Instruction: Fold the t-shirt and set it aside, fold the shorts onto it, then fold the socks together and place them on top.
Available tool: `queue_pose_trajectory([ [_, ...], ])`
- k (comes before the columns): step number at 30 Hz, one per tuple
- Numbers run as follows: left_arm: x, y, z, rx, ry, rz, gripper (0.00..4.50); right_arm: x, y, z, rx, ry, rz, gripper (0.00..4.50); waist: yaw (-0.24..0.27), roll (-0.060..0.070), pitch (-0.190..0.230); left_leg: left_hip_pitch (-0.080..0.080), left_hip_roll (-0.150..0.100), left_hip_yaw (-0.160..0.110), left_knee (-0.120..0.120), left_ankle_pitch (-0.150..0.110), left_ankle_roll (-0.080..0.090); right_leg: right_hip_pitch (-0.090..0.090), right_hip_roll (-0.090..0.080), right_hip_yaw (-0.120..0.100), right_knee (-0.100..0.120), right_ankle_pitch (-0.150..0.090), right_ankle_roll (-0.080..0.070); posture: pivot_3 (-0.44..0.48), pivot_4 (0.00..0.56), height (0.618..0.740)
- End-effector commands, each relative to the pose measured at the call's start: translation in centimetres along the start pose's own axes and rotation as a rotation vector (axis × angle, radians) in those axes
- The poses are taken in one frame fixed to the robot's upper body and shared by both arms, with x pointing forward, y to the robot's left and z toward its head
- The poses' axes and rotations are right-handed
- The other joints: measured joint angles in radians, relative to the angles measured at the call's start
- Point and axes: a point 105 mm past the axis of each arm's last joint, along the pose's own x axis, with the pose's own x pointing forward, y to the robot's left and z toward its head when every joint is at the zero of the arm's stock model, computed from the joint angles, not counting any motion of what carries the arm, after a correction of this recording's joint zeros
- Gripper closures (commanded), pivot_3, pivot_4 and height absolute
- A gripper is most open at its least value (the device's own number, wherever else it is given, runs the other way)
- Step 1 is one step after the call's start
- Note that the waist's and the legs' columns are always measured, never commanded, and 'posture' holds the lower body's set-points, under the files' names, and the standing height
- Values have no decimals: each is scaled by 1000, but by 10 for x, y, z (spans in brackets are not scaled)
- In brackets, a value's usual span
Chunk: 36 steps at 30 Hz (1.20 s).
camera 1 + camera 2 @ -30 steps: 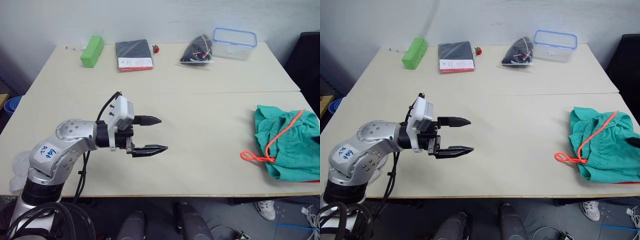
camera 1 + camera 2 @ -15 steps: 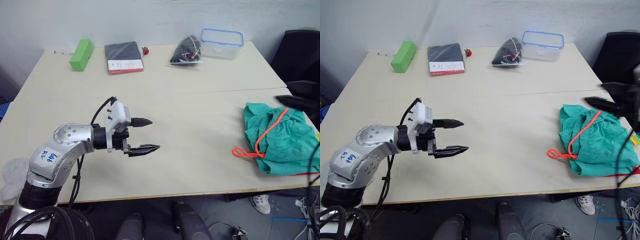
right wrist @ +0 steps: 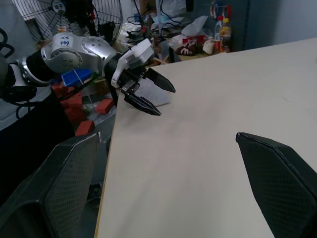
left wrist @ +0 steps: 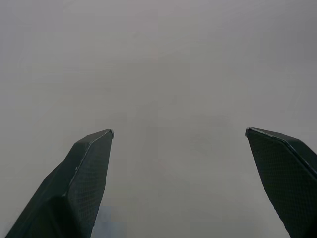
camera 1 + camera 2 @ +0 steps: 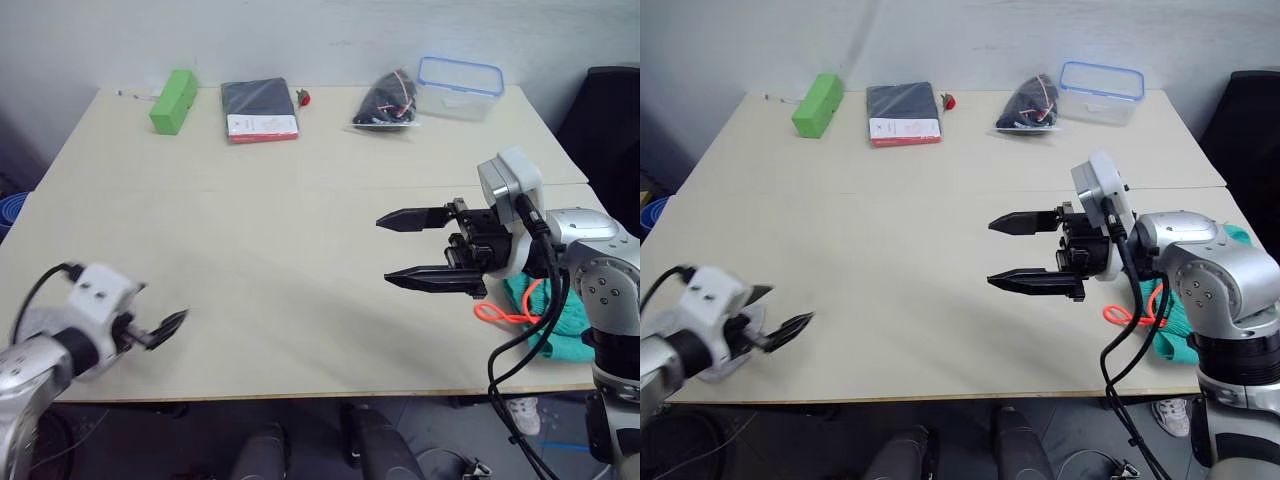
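Teal shorts (image 5: 545, 310) are lying at your tabletop's (image 5: 280, 250) right edge; right gripper (image 5: 405, 248) and left gripper (image 5: 780, 318) are both hovering with fingers spread, gripping nothing

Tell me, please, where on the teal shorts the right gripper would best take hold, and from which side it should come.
Probably the near left edge of the shorts, where the orange drawstring loops onto the table. The cloth lies bunched at the table's right end, partly hidden behind the right gripper, which hangs open just left of it. Coming down from above on that exposed edge looks simplest.
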Motion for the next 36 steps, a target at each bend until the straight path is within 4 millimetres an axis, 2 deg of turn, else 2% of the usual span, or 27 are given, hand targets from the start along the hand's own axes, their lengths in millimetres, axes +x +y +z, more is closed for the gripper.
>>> queue_pose_trajectory([
  [1, -31, -2, -5, 20, 8, 23, 0, 5, 8, 5, -21, -6, 58, 25, 2, 0, 0, 0, 0, 0, 0, -1, 0, 1, 0, 0, 0, -1, -1, 0, 150, 740],
  [4, -39, -4, -19, -2, 47, 35, 0, 8, 6, 4, 2, -17, 65, 25, 12, 0, 0, 1, 0, 0, 0, -1, 0, 2, -1, -1, -2, -2, -4, 0, 150, 740],
  [8, -41, 12, -32, -16, 90, 95, 0, 11, 8, 6, 11, -27, 90, 25, 8, -1, 0, 3, 1, 2, 0, 0, 1, 5, -1, -3, -2, -9, -17, 0, 150, 740],
  [18, -25, 33, -58, 2, 191, 72, 0, 15, 13, 14, 19, -47, 112, 25, -14, -3, -1, 4, 3, 4, -1, 0, 1, 3, 0, -1, -1, -3, -4, 0, 150, 740],
  [22, -16, 40, -70, 13, 243, 69, 0, 15, 13, 16, 25, -55, 98, 25, -18, -3, -1, 3, 3, 4, -3, -1, 0, 2, -1, -1, -1, -3, -4, 0, 150, 740],
  [28, -9, 62, -96, -67, 336, 147, 0, 12, 14, 16, 12, -51, 62, 25, -16, 1, -2, 5, 3, 4, -6, 0, 1, 3, -3, -3, 0, -4, -6, 0, 150, 740],
  [29, -8, 62, -97, -82, 333, 144, 405, 12, 14, 17, 12, -52, 56, 0, -16, 2, -3, 6, 3, 4, -8, 0, 2, 3, -4, -3, 0, -4, -6, 0, 150, 740],
  [31, -4, 61, -96, -102, 332, 133, 834, 11, 15, 17, 11, -52, 50, 0, -17, 3, -3, 7, 3, 5, -10, 2, 4, 3, -5, -4, 1, -4, -6, 0, 150, 740],
  [36, 5, 57, -91, -139, 331, 101, 2441, 9, 17, 15, 5, -42, 28, 0, -18, 5, -4, 9, 4, 7, -15, 5, 8, 3, -6, -7, 3, -5, -8, 0, 150, 740],
])
